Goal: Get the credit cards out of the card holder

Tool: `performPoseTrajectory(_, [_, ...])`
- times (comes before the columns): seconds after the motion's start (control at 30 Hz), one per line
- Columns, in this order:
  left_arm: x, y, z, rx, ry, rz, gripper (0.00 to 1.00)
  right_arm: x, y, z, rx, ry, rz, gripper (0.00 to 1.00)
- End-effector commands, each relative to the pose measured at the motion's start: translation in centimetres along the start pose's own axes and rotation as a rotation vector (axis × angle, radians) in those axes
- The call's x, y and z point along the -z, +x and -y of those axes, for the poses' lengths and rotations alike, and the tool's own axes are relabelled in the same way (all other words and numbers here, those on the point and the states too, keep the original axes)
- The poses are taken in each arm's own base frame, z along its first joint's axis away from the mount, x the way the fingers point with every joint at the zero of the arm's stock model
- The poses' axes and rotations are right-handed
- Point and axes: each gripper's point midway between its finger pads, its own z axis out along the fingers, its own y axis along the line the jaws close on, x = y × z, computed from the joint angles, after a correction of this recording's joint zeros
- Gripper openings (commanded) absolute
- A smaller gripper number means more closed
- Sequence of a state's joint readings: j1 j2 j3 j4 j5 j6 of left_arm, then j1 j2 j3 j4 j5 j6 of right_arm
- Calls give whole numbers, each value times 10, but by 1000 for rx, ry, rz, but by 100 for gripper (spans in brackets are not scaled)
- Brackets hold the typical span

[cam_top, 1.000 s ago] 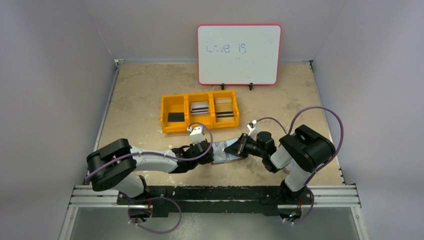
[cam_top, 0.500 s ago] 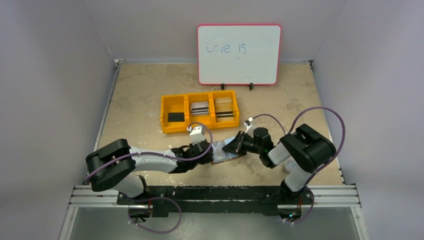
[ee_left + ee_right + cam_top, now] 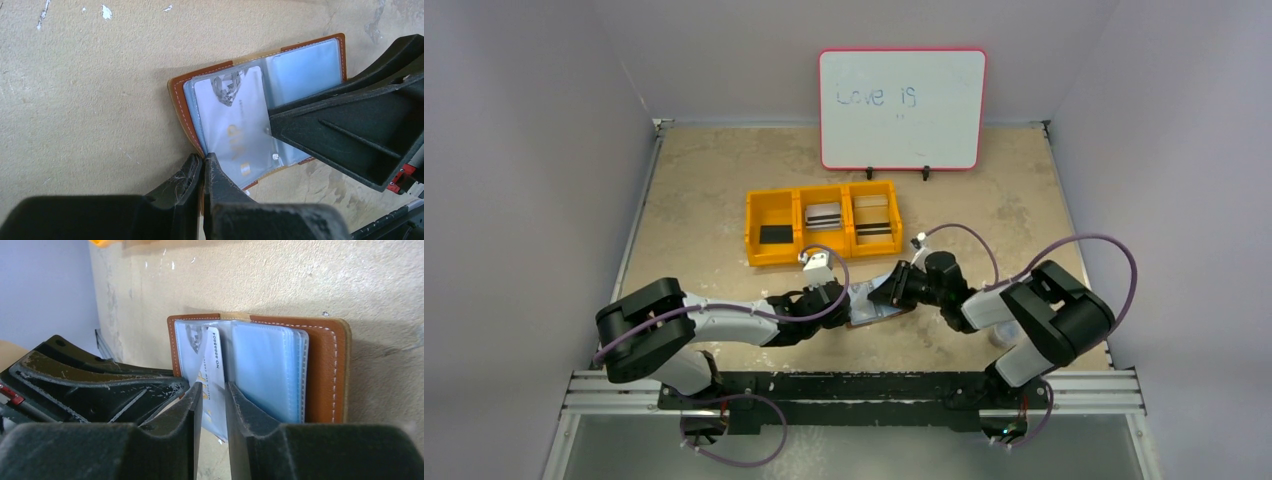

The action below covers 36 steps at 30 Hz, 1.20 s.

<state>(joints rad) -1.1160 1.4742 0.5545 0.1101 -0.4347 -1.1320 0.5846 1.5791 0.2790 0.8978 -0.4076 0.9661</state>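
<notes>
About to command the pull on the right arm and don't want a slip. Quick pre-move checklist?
1. Card holder lying open, sleeves exposed: ok.
2. Left gripper shut on its edge, pinning it: ok.
3. White card sticking out of its sleeve: ok.
4. Right gripper jaws either side of that card: ok.
5. Jaws clamped on the card: not ok, gap shows.
6. Room in the yellow bin: cannot tell.

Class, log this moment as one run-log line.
left tool: shut on card holder edge | right tool: slightly open around white card | white card: protruding from card holder
</notes>
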Motion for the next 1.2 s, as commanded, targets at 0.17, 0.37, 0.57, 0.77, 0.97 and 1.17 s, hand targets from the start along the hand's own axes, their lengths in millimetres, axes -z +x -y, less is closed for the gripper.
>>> performPoseTrajectory(0.17, [1, 16, -9, -67, -25, -61, 0, 0, 14, 23, 18, 142, -49, 31])
performPoseTrajectory(0.37, [0, 17, -9, -64, -25, -63, 0, -5, 37, -1, 31, 25, -116, 25])
performPoseTrajectory(0.57, [-2, 22, -13, -67, -36, -75, 0, 5, 43, -30, -23, -138, -124, 17])
performPoseTrajectory(0.77, [-3, 22, -16, -70, -48, -75, 0, 8, 40, -37, -15, -179, -105, 11])
performPoseTrajectory(0.97, [-4, 22, -16, -69, -49, -73, 0, 10, 40, -48, 6, -232, -117, 12])
performPoseTrajectory(1.17, [-4, 22, -13, -80, -34, -74, 0, 2, 48, -33, -27, -178, -157, 21])
